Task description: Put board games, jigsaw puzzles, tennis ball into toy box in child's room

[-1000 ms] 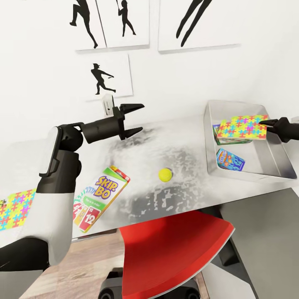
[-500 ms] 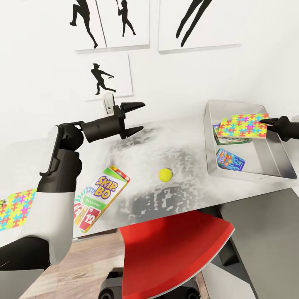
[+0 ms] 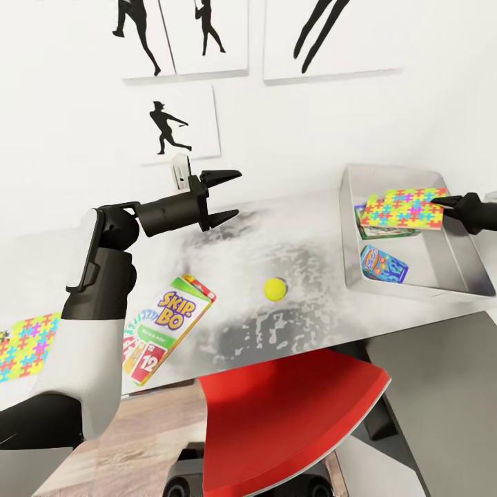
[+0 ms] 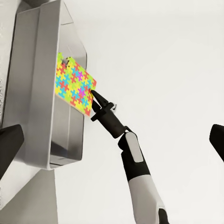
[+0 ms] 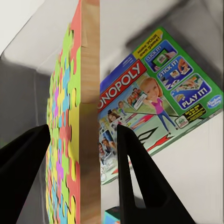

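Observation:
My right gripper point(image 3: 436, 201) is shut on a jigsaw puzzle point(image 3: 404, 208), holding it tilted over the grey toy box point(image 3: 349, 228). In the right wrist view the puzzle point(image 5: 70, 140) stands edge-on between the fingers of the right gripper point(image 5: 83, 128). Below it in the box lie the green-edged board game point(image 5: 154, 93) point(image 3: 388, 233) and the blue one point(image 3: 383, 266). On the table point(image 3: 276, 235) are the tennis ball point(image 3: 275, 288), the SKIP-BO game point(image 3: 162, 328) and a second puzzle point(image 3: 24, 345). My left gripper point(image 3: 238, 193) hangs open above the table's back. The bed is out of view.
A red chair point(image 3: 290, 407) is tucked under the table's front edge. The lower dark-grey wing point(image 3: 442, 386) adjoins the table at the right. A white wall with black athlete prints point(image 3: 169, 128) stands directly behind the table. The left wrist view looks at the toy box point(image 4: 42, 93).
The head view has shifted very slightly. Both arms and the held puzzle stay almost where they were.

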{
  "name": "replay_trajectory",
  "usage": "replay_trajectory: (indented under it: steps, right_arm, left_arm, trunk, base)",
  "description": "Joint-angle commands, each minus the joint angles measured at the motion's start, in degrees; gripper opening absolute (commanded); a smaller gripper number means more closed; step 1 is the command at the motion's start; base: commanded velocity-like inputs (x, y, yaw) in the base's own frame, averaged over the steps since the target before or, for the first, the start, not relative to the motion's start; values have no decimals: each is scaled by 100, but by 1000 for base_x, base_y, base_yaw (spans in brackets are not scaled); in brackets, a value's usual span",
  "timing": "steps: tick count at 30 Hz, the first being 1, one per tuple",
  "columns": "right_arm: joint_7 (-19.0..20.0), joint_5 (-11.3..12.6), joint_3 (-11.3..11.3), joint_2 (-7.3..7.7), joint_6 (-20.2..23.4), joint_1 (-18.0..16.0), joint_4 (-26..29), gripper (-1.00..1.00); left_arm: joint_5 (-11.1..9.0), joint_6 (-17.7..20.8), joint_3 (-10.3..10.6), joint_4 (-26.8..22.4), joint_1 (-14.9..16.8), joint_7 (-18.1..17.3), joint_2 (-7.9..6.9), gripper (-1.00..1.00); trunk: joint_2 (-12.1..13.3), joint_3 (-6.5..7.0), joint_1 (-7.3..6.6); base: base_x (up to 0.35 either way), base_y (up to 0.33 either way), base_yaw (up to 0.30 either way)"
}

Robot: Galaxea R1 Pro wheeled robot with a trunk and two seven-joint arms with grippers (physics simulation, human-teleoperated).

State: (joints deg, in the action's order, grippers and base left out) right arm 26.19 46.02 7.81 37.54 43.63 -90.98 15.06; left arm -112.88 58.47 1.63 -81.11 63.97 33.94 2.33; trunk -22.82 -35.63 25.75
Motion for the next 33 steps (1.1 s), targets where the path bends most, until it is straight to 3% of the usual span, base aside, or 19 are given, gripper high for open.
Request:
replay_trajectory:
  steps: [1, 28, 29, 33]
  right_arm:
    - [28, 19, 46, 13, 6, -9, -3, -100]
    - [32, 21, 43, 44, -67, -24, -3, -100]
    - [33, 21, 44, 42, -72, -24, -3, 100]
    - [34, 21, 45, 38, -87, -25, -3, 100]
  left_arm:
    - [-55, 6, -3, -1, 4, 60, 4, 100]
    - [-50, 7, 4, -1, 9, 224, 46, 100]
    - [-50, 7, 4, -1, 9, 225, 47, 100]
    - [-50, 7, 4, -1, 10, 226, 47, 100]
  trunk:
    - [-10, -16, 3]
    - [-10, -44, 3]
    - [-10, -44, 3]
    - [-10, -44, 3]
  base:
    - [0, 0, 0]
    - [0, 0, 0]
    - [0, 0, 0]
    - [0, 0, 0]
